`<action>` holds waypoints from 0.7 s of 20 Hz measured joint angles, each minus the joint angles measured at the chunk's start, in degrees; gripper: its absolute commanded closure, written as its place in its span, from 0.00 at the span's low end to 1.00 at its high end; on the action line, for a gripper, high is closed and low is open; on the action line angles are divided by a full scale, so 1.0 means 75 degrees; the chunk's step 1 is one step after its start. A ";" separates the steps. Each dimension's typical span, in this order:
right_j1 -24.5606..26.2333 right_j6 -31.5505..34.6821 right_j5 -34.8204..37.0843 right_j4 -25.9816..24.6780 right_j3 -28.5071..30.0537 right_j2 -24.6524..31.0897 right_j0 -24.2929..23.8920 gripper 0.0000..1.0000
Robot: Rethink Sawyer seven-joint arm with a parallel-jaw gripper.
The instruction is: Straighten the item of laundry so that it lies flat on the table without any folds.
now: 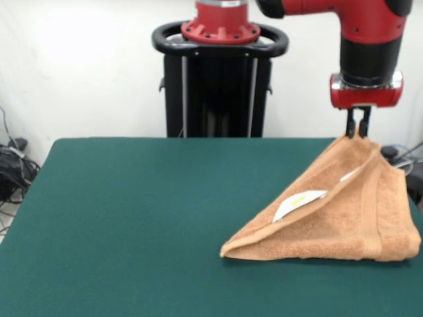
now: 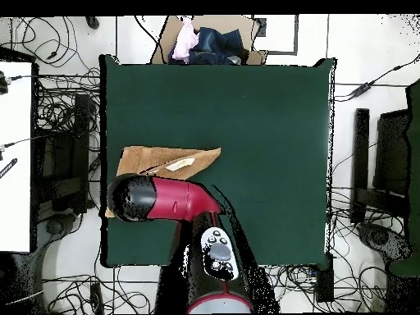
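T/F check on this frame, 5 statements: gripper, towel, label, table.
1. The gripper is pinching a corner of the towel and holding it up off the table. True.
2. The towel lies flat with no folds. False: it hangs tent-like from the raised corner, with only its lower edge on the table.
3. A white label shows on the towel. True.
4. The towel sits in the middle of the table. False: in the front view it is at the table's right side, near the edge.
5. The arm is drawn back, away from the table. False: it reaches out over the towel.
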 measured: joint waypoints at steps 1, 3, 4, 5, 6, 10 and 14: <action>0.0020 0.0000 0.0048 0.0000 -0.0012 0.0000 -0.0018 1.00; 0.0057 0.0000 0.0116 0.0000 -0.0044 -0.0001 -0.0054 1.00; 0.0100 0.0000 0.0157 0.0002 -0.0093 0.0000 -0.0084 1.00; 0.0123 0.0000 0.0164 0.0001 -0.0116 0.0000 -0.0093 1.00; 0.0146 0.0000 0.0170 0.0000 -0.0140 0.0000 -0.0102 1.00; 0.0221 0.0000 0.0170 0.0016 -0.0173 0.0020 -0.0153 1.00; 0.0199 0.0000 0.0170 0.0016 -0.0134 0.0047 -0.0264 1.00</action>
